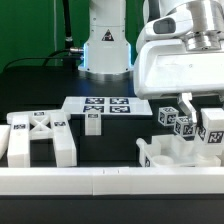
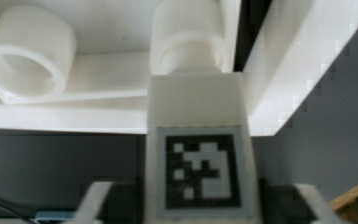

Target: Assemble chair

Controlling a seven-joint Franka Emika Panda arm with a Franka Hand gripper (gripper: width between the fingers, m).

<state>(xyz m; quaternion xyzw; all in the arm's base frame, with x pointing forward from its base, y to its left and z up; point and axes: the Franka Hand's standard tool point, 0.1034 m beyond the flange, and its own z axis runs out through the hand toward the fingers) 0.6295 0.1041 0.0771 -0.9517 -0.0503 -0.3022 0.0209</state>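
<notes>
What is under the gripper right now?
A white leg with a tag lies directly below the gripper, between its fingers. Past it rests a rounded white part. The leg hides whatever is beneath it; the fingers are closed on the leg.

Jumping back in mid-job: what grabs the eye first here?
The gripper, apparently clamped on a tagged white chair part, dominates the wrist view. In the exterior view, the X-ribbed panel lies at the left and the marker board mid-table.
</notes>
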